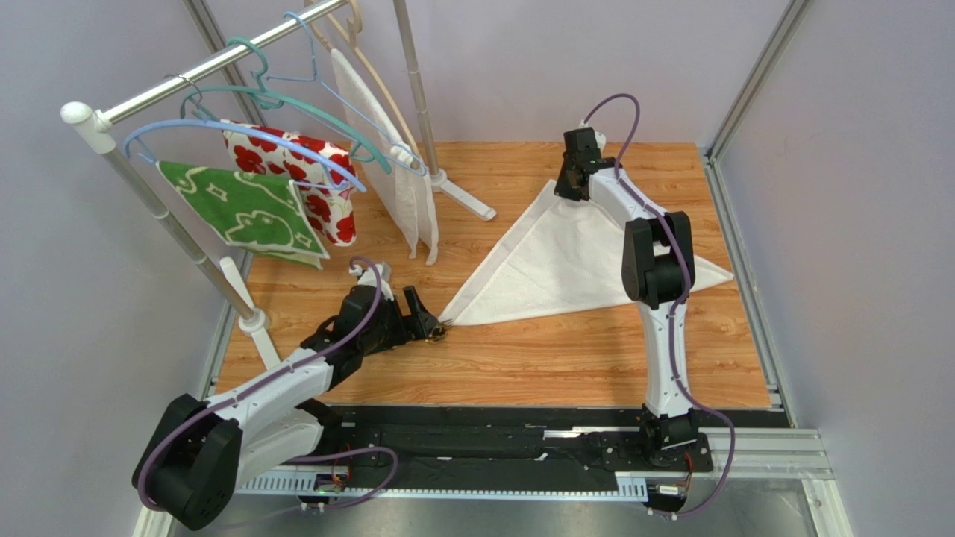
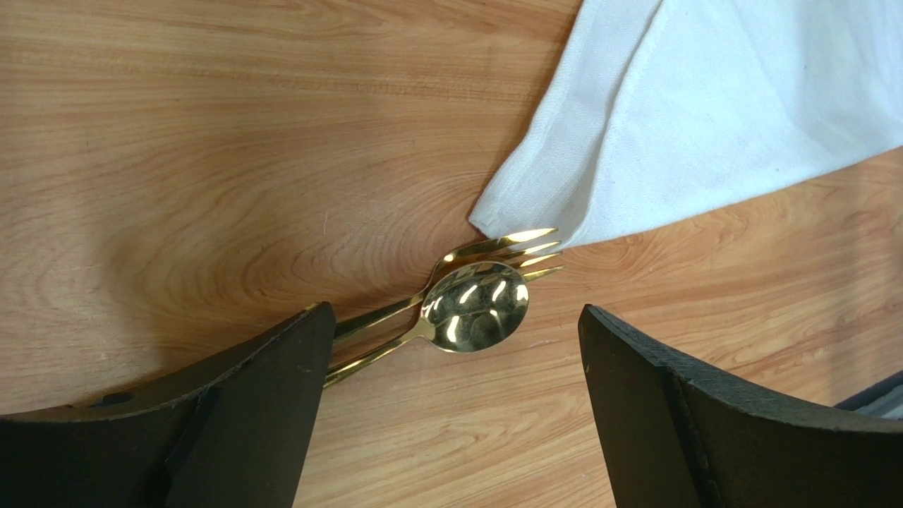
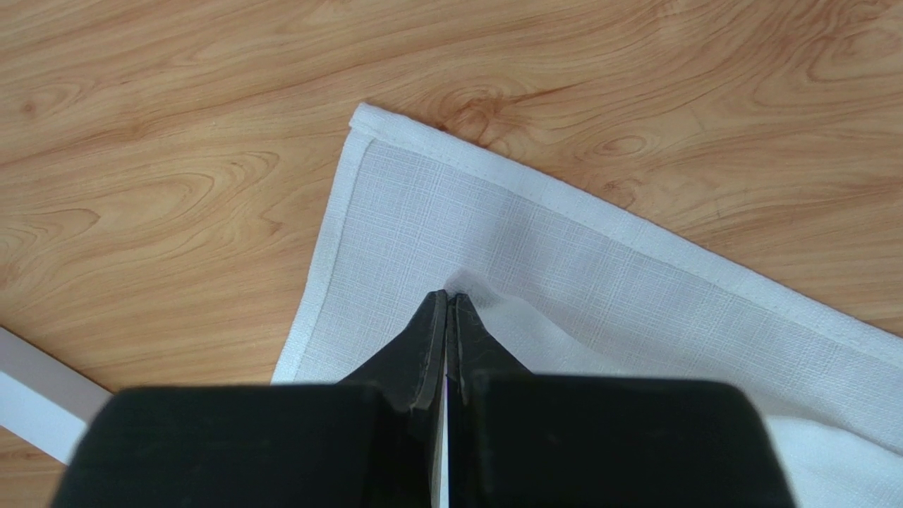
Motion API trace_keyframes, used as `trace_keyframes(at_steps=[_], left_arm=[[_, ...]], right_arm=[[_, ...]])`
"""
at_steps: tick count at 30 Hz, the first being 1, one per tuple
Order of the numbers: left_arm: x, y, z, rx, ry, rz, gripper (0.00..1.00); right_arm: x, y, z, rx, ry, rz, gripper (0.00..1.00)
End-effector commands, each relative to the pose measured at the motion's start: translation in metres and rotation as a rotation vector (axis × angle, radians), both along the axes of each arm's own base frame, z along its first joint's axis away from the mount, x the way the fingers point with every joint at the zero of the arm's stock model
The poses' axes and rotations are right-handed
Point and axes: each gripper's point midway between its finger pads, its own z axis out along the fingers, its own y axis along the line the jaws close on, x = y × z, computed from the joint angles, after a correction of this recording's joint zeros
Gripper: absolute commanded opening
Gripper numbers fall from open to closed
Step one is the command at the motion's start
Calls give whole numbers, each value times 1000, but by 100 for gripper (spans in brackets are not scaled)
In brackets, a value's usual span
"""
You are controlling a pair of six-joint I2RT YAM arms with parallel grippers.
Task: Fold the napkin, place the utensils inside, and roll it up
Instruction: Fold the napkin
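- The left gripper (image 1: 423, 318) hangs low over the wooden table (image 1: 538, 364), on the near left side. Its two dark fingers (image 2: 265, 407) are spread wide and hold nothing.
- Between these fingers the utensils (image 2: 472, 296) lie flat on the wood: a golden spoon (image 2: 477, 307) with its bowl up, and a golden fork (image 2: 498, 247) close beside it. The handles are hidden under the left finger.
- The fork tines reach the nearest corner of the napkin (image 1: 566, 263). This white cloth is folded into a triangle in the middle of the table.
- The right gripper (image 3: 447, 302) stands at the far corner of the napkin. Its fingers are pressed together and the tips touch the cloth; whether cloth is caught between them, I cannot tell.
- Far left, a rack (image 1: 202, 84) carries hangers and cloths.
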Motion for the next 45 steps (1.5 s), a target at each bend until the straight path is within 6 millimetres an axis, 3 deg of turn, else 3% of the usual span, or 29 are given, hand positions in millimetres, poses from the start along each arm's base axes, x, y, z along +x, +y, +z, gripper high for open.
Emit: trace_keyframes(at_steps=[1,5,7,11,15,27,32,45], left_arm=[[15,-6,33,1,-67,-9,95],[29,-4,70,31,-140,-4,96],[35,-6,89,33,-177,-14,96],[38,-11,103,29,-209,-44,96],[41,-14,91,42,-205,-62,97],[45,-43,43,-46,-179,-154,96],[39,-38,34,-27,-162,-156,96],[36,-30,39,-2,-169,-136,96]], right_arm=[[12,13,58,21,-125,18,0],[20,20,70,36,-152,25,0],[24,20,67,33,-151,23,0],[32,25,67,41,-163,21,0],[42,28,71,53,-187,21,0],[52,39,31,83,-141,39,0],[56,45,36,115,-170,25,0],[79,50,67,207,-289,-62,0]])
